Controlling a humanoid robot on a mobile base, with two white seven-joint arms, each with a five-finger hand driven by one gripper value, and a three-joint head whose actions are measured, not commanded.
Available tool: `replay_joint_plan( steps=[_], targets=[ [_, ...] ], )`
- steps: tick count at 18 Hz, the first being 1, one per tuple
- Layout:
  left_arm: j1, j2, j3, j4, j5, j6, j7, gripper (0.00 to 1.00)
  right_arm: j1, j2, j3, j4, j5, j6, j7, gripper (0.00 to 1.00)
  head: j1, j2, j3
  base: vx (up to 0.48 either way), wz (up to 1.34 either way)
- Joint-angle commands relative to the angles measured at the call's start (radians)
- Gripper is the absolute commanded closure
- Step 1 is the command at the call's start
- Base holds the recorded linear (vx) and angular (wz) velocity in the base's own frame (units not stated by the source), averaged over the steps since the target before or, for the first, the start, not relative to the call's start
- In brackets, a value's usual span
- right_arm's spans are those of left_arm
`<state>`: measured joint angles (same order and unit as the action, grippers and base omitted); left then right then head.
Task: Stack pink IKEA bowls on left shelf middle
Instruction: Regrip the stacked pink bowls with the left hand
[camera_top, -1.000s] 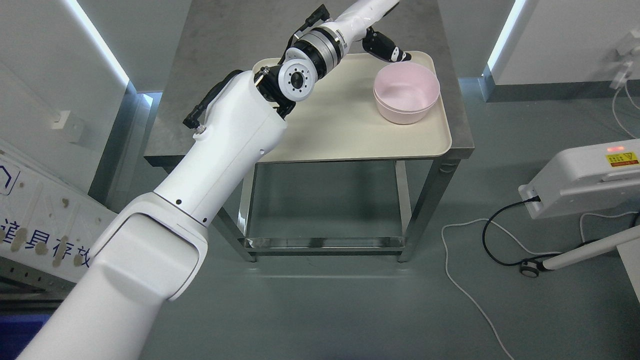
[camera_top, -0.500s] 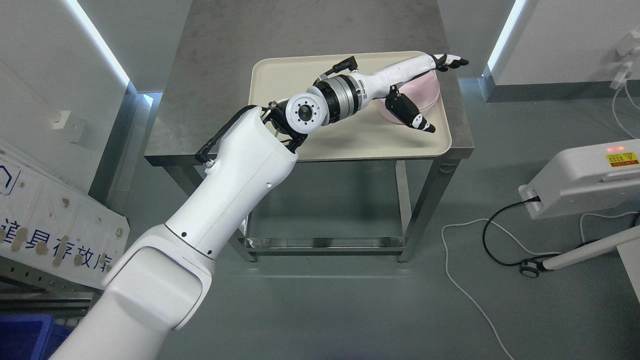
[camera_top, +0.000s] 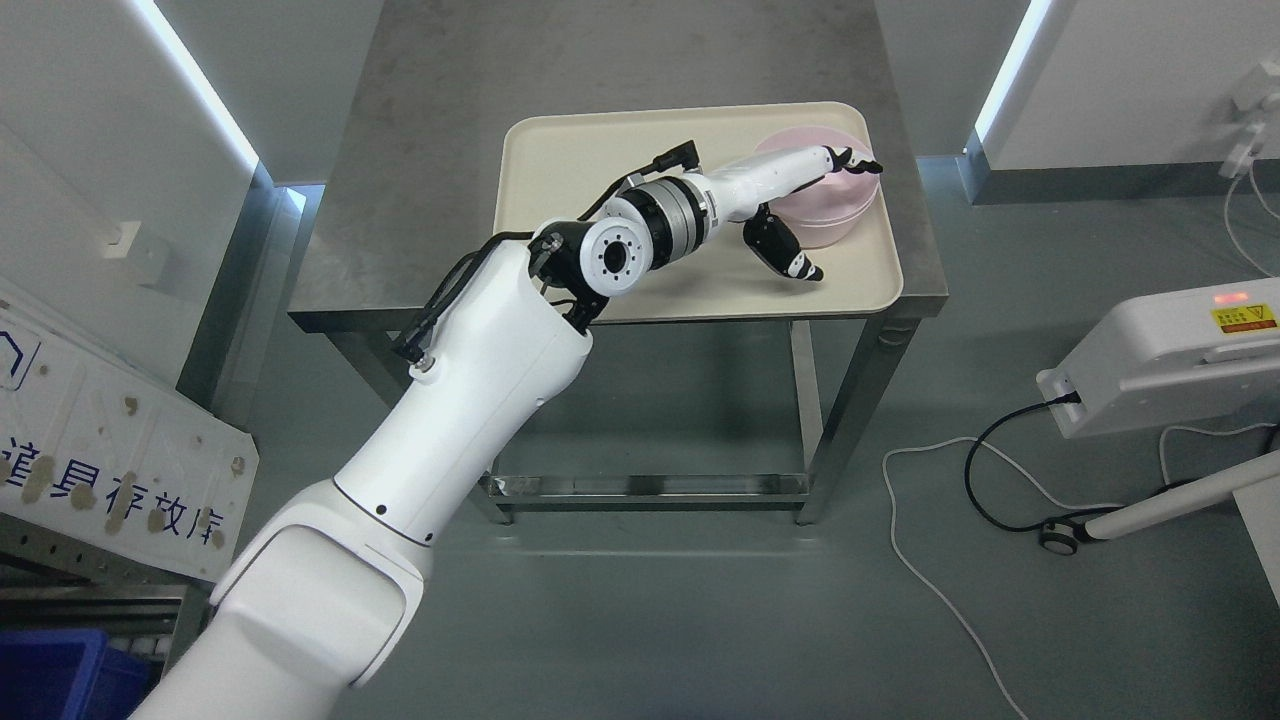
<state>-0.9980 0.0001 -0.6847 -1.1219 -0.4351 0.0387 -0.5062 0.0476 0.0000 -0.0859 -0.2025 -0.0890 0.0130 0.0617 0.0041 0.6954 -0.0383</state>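
sign (camera_top: 100, 480): leaning at far left, blue print on it
my arm: comes in low left, reaches up across the table (camera_top: 420, 230)
tray (camera_top: 600, 150): cream, sits on the table
my left hand (camera_top: 800, 205): fingers spread, over the bowl's right rim, thumb hanging below, gripping nothing
bowl (camera_top: 835, 215): pink, in the tray's far-right corner

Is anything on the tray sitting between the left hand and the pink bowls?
Nothing visible. The left hand is already at the pink bowls, fingers over the rim, thumb low on the near side. The tray holds nothing else.
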Motion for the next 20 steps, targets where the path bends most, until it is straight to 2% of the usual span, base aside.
replay_joint_plan(
  steps=[1, 4, 7, 13, 15, 18, 20],
  targets=[
    [0.01, 0.017, 0.051, -0.044, -0.14, -0.003, -0.006, 0.26, 0.0, -0.017, 0.0, 0.0, 0.0, -0.001, 0.0, 0.0, 0.0, 0.0, 0.0, 0.0, 0.0],
    [0.009, 0.017, 0.042, -0.024, -0.191, -0.019, -0.009, 0.35, 0.0, -0.017, 0.0, 0.0, 0.0, -0.001, 0.0, 0.0, 0.0, 0.0, 0.0, 0.0, 0.0],
    [0.009, 0.017, 0.036, 0.004, -0.224, -0.026, -0.009, 0.38, 0.0, -0.017, 0.0, 0.0, 0.0, -0.001, 0.0, 0.0, 0.0, 0.0, 0.0, 0.0, 0.0],
    [0.012, 0.017, 0.014, 0.054, -0.231, -0.103, -0.002, 0.51, 0.0, -0.017, 0.0, 0.0, 0.0, -0.001, 0.0, 0.0, 0.0, 0.0, 0.0, 0.0, 0.0],
    [0.01, 0.017, 0.014, 0.073, -0.237, -0.128, 0.0, 0.59, 0.0, -0.017, 0.0, 0.0, 0.0, -0.001, 0.0, 0.0, 0.0, 0.0, 0.0, 0.0, 0.0],
    [0.01, 0.017, 0.039, 0.114, -0.238, -0.18, 0.018, 0.78, 0.0, -0.017, 0.0, 0.0, 0.0, -0.001, 0.0, 0.0, 0.0, 0.0, 0.0, 0.0, 0.0],
    [0.009, 0.017, 0.082, 0.126, -0.238, -0.195, 0.023, 0.85, 0.0, -0.017, 0.0, 0.0, 0.0, -0.001, 0.0, 0.0, 0.0, 0.0, 0.0, 0.0, 0.0]
  ],
)
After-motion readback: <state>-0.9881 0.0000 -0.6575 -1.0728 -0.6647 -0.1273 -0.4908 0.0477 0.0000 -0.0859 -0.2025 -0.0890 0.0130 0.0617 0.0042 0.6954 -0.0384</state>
